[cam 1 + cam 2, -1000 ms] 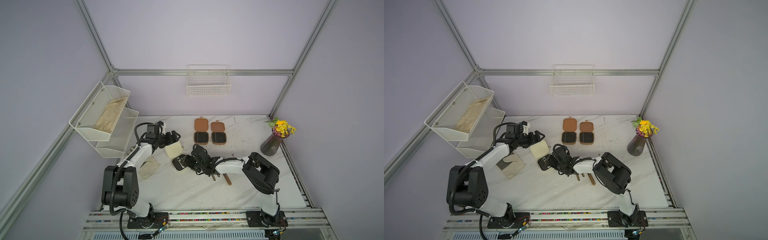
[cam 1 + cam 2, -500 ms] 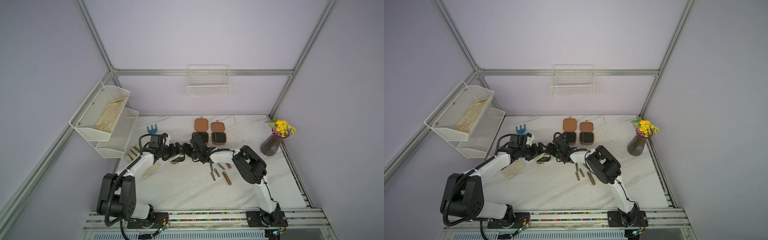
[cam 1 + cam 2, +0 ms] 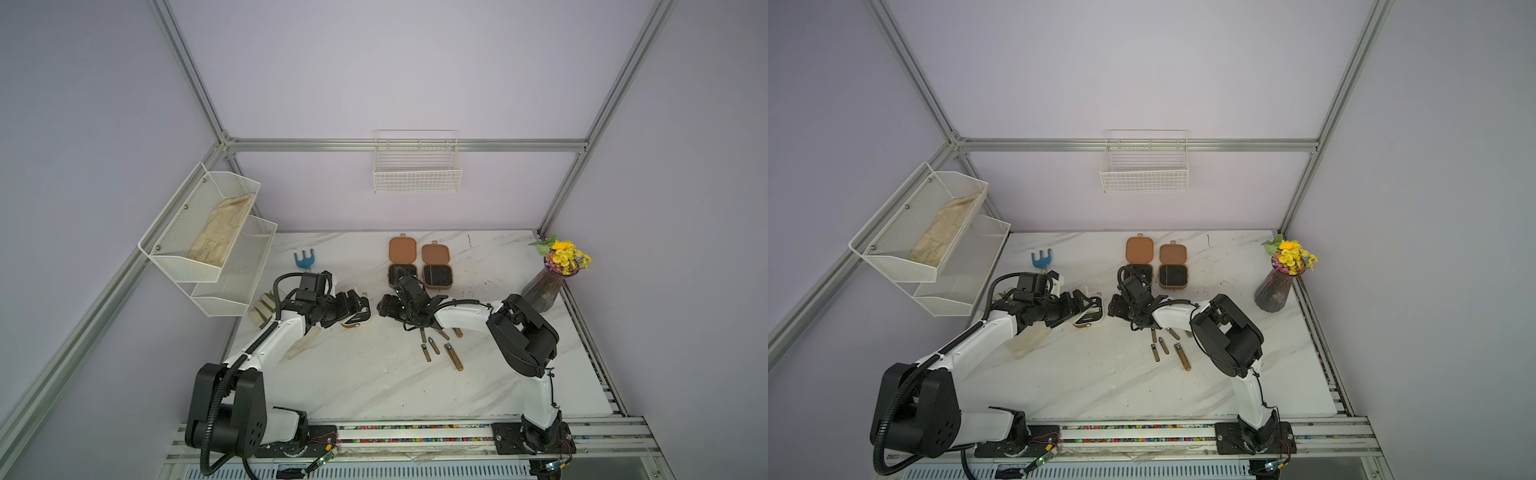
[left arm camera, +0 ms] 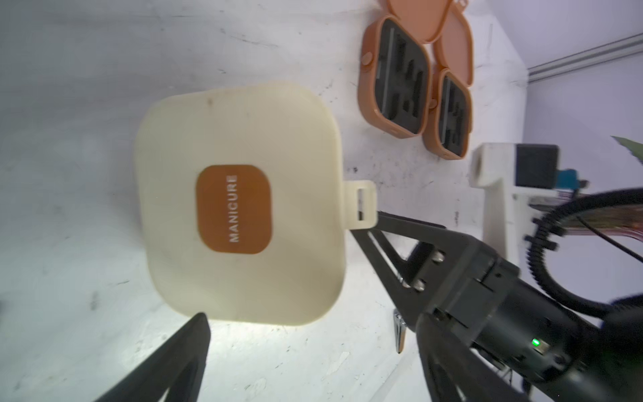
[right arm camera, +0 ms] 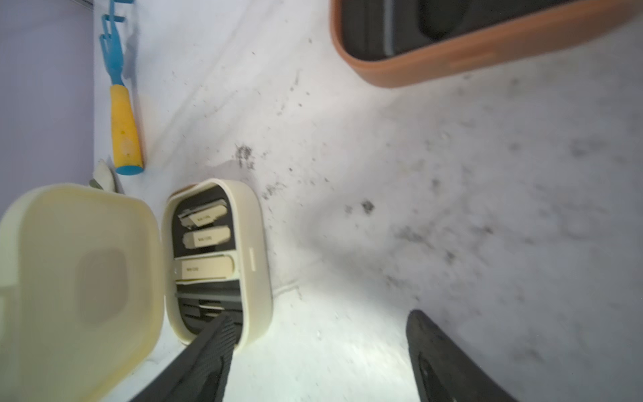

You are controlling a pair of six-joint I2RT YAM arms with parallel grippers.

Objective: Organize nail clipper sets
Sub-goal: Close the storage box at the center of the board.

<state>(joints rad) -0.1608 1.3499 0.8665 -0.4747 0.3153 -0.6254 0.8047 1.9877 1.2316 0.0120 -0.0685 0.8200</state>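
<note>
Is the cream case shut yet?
No, in the right wrist view the cream case stands open, its lid raised and cream-handled clippers showing inside.

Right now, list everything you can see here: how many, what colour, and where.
cream case: one, cream, lid raised, on the table, left of centre
cased clippers: three, cream, inside it
brown cases: two, brown, open, side by side at the back
loose clippers: about six, bronze and silver, mid-table
toy rake: one, blue and yellow, back left
vase: one, purple, yellow flowers, right edge
wire basket: one, white, back wall
mesh shelf: one, white, left wall, beige cloth inside
left gripper: one, black, open, over the cream case
right gripper: one, black, open, beside the cream case
</note>
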